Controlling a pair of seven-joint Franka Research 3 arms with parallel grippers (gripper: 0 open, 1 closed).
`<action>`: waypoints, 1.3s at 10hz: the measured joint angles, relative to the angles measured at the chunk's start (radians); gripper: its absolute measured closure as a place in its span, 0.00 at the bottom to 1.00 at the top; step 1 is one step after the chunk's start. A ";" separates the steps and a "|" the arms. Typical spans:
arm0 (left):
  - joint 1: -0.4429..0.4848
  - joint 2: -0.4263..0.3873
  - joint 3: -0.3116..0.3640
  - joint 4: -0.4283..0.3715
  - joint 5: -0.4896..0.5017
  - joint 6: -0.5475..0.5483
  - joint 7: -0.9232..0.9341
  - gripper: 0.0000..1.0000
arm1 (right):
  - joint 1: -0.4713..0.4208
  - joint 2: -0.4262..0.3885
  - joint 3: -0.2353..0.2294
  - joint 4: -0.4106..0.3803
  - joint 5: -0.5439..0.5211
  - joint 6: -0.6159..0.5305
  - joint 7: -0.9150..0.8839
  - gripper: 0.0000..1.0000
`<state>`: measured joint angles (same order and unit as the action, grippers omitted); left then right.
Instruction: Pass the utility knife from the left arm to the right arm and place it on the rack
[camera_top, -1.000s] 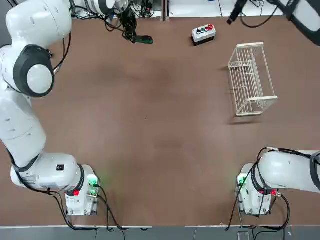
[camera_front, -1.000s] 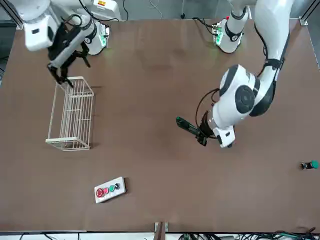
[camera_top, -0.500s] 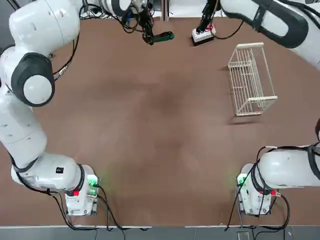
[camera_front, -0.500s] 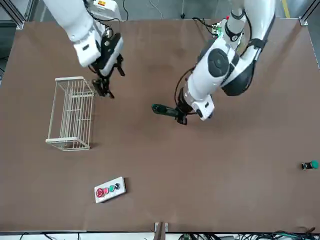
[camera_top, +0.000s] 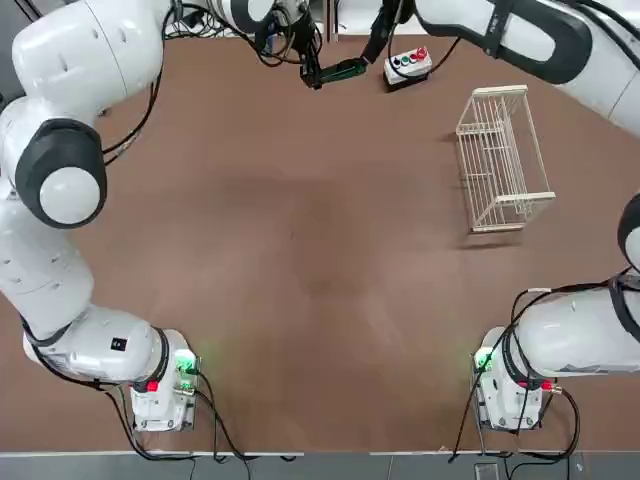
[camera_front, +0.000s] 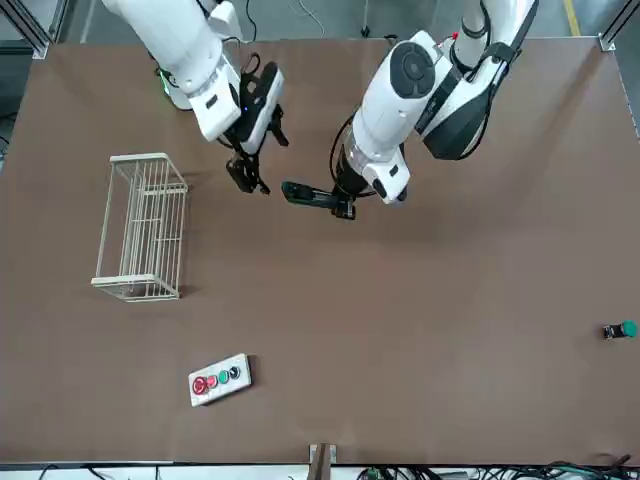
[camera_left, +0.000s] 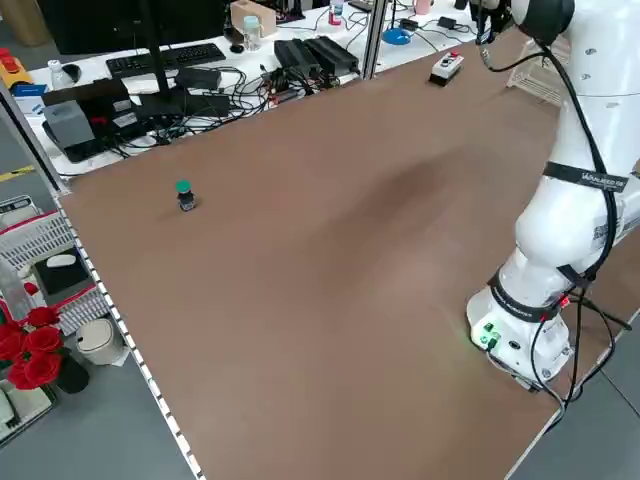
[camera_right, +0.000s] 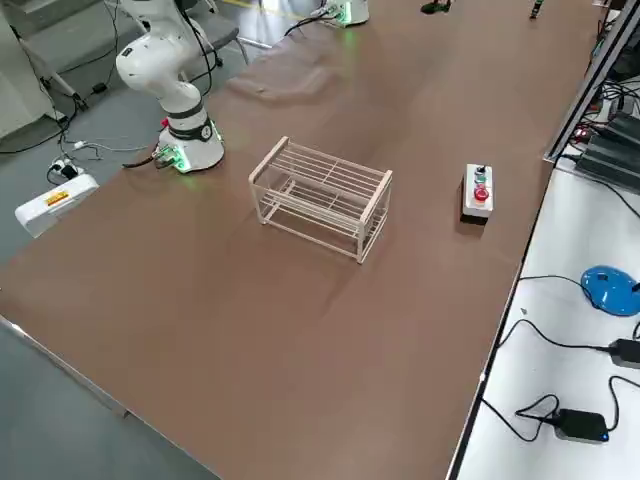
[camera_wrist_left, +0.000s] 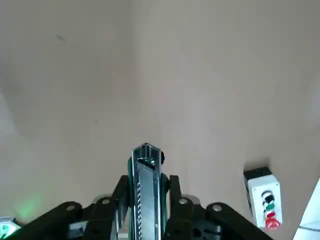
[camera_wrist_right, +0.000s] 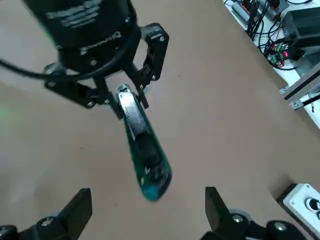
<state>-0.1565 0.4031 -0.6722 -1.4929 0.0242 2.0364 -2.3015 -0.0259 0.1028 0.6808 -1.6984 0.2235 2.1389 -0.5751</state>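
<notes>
And the utility knife (camera_wrist_right: 156, 162) is off the table (camera_top: 300, 250), up in the air at the far side, just left of the button box (camera_top: 408, 66)! The left gripper (camera_wrist_left: 148, 182) has it, fingers closed snugly on its metal end, while the dark green handle pokes out, free to be taken. So the pick-up is done, I'd say.

Over on the other side of that handle, here's the right gripper (camera_wrist_right: 148, 200), fingers spread wide, nothing between them. The handle points towards that gap, but I see no contact; they're near each other, no more. Call it the brink of the handover, somewhere short of halfway through the job.

What's left? Plenty! The right fingers need to come in around the handle and close, and only then should the left ones let go; release too soon and the knife drops. The line-up looks promising, though a crooked approach could knock the handle askew.

After that comes the carry to the rack (camera_top: 525, 197), standing to the right and nearer the robot than this meeting point, with no knife on it. Those thin bars have gaps, so I reckon the knife wants laying across them, gently, before the right gripper backs away.
</notes>
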 joint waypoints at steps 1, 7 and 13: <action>0.000 -0.006 -0.011 0.001 0.000 -0.019 0.000 0.65 | 0.008 0.030 0.004 0.017 -0.040 0.000 0.031 0.00; 0.029 -0.022 -0.025 0.043 -0.059 -0.103 0.049 0.65 | 0.029 0.136 0.050 0.077 -0.152 0.000 0.074 0.00; 0.049 -0.022 -0.025 0.061 -0.075 -0.108 0.059 0.65 | 0.030 0.137 0.085 0.119 -0.153 -0.064 0.093 0.00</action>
<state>-0.1080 0.3810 -0.6970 -1.4320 -0.0503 1.9284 -2.2426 0.0045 0.2395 0.7654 -1.5798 0.0704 2.0751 -0.4822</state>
